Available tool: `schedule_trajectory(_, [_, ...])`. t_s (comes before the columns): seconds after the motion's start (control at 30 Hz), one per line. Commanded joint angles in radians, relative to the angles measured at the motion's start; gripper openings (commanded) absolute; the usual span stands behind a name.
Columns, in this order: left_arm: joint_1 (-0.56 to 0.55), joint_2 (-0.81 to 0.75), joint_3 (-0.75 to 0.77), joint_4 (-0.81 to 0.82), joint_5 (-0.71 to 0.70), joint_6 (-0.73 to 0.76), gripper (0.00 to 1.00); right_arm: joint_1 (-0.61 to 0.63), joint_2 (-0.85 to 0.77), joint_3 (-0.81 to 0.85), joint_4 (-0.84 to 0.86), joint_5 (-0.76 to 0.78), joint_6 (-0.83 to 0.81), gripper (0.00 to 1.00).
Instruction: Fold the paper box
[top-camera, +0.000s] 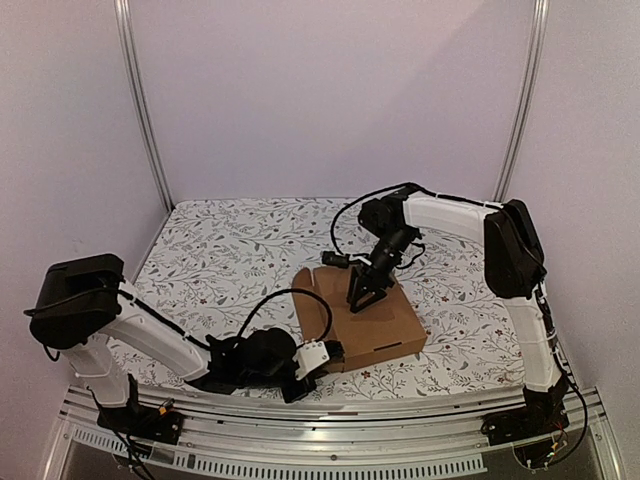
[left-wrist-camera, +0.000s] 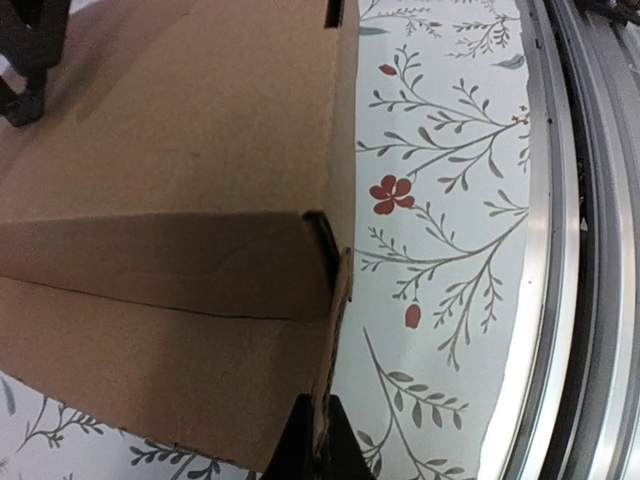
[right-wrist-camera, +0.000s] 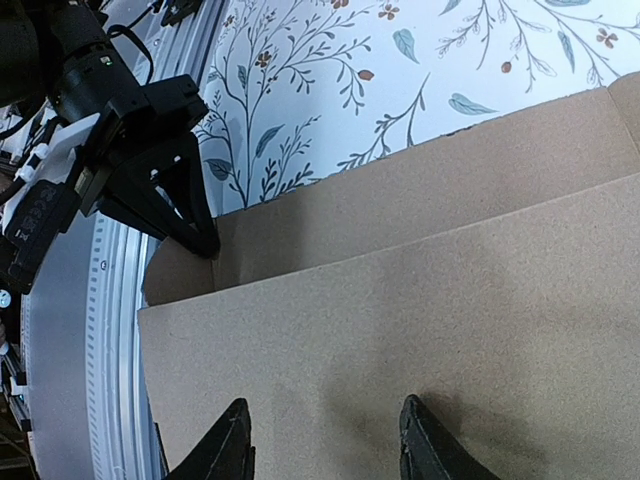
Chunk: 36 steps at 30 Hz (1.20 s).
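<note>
Left gripper (left-wrist-camera: 318, 445) pinches the paper box (left-wrist-camera: 170, 140) by its corner flap; right gripper (right-wrist-camera: 325, 440), fingers spread, rests on the box top. Firm downward pressure there should stop sliding.

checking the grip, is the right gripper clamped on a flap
No, the right gripper stands open, pressing flat on top of the paper box.

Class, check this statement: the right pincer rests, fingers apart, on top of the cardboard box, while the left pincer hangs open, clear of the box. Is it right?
Not quite. The left pincer is not open and clear: it is shut on a flap at the near edge of the box, as the left wrist view shows. The right pincer does rest, fingers apart, on top.
</note>
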Motion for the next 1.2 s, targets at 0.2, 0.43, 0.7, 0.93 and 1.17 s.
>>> schedule_trajectory(0.2, [0.013,-0.056,0.01,0.038,0.05,-0.064,0.07,0.004,0.086,-0.014,-0.04,0.108,0.04,0.49])
schedule_trajectory(0.43, [0.0,-0.046,0.038,0.007,0.065,-0.076,0.15,0.003,0.091,-0.011,-0.04,0.106,0.047,0.49])
schedule_trajectory(0.7, [-0.002,-0.056,0.027,0.023,0.073,-0.08,0.03,0.004,0.097,-0.009,-0.04,0.105,0.052,0.49])
schedule_trajectory(0.93, [-0.002,-0.053,0.028,-0.001,0.058,-0.093,0.0,0.004,0.096,-0.007,-0.043,0.107,0.051,0.49])
schedule_trajectory(1.17, [-0.002,-0.022,0.087,-0.058,0.058,-0.099,0.0,0.003,0.098,-0.004,-0.043,0.095,0.056,0.49])
